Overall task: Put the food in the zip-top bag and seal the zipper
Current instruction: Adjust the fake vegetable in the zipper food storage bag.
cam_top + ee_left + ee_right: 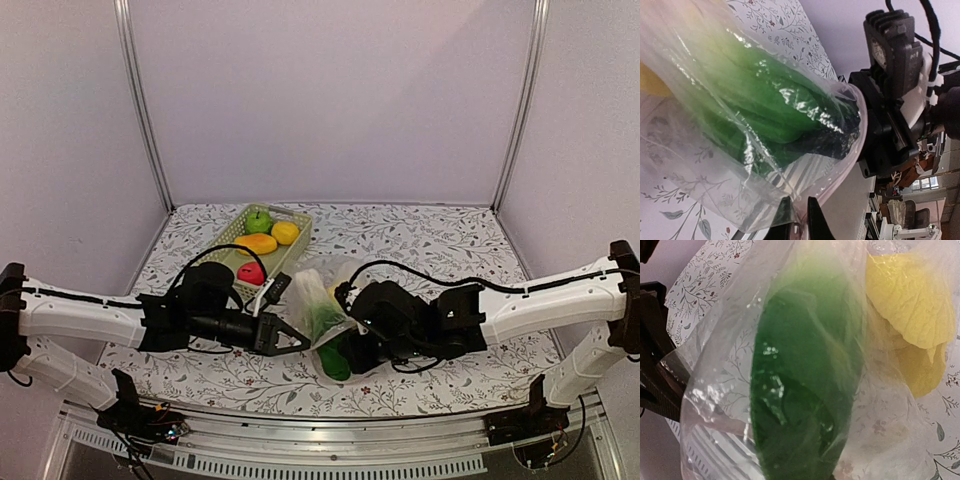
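Left fingers (298,340): top view, pinched on zip-top bag (322,290) rim, mid-counter (450,240).
Right fingers (352,342): pressed together at bag's far side; what I nip, can't tell.
Basket (280,208): green apple (259,221), red fruit (251,272) inside.
Left wrist: plastic between my fingers; dark green vegetable (775,115) in bag.
Right wrist: vegetable plus yellow cabbage (910,305) seen through plastic.

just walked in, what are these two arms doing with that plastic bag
The two arms hold a large clear crinkly plastic bag between them. The left gripper is pinched shut on the bag's rim, and the right gripper is shut on the opposite side. A dark green toy vegetable and a yellow leafy toy cabbage are already inside. A green apple, two yellow fruits and a red piece lie in the pale green lattice basket. The bag's mouth looks open.
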{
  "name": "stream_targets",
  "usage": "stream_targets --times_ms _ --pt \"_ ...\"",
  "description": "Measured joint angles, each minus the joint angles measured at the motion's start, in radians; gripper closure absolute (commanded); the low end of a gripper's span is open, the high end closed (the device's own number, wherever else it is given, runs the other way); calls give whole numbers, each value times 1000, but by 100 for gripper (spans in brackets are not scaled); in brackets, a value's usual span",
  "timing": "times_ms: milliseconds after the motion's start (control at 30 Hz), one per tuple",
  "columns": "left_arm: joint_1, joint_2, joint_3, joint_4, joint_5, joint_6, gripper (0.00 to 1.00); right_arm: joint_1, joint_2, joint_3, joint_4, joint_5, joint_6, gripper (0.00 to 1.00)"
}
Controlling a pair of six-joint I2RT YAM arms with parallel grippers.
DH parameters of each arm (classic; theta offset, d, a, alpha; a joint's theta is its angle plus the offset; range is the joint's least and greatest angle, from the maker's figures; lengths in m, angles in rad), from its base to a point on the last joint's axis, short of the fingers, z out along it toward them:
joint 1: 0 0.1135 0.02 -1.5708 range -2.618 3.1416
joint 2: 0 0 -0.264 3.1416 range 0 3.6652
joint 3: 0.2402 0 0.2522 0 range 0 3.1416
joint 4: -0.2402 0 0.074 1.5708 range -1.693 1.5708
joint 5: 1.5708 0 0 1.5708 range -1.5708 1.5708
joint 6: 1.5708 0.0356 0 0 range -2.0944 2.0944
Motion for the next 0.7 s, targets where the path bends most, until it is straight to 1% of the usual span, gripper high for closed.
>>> stream_targets --times_ms 200,333,433,567,700 --pt "4 0 -29 54 13 -13 100 -79 61 39 26 -128 55 100" --pt "5 0 -51 63 6 -3 100 -98 85 53 36 -155 87 100" --pt "5 3 -97 107 3 -11 100 -100 102 74 56 -177 111 100" --pt "6 27 -127 150 0 -25 100 -100 142 98 119 -198 152 100" --pt "8 45 -138 182 -3 -33 100 -100 188 103 182 -186 204 100"
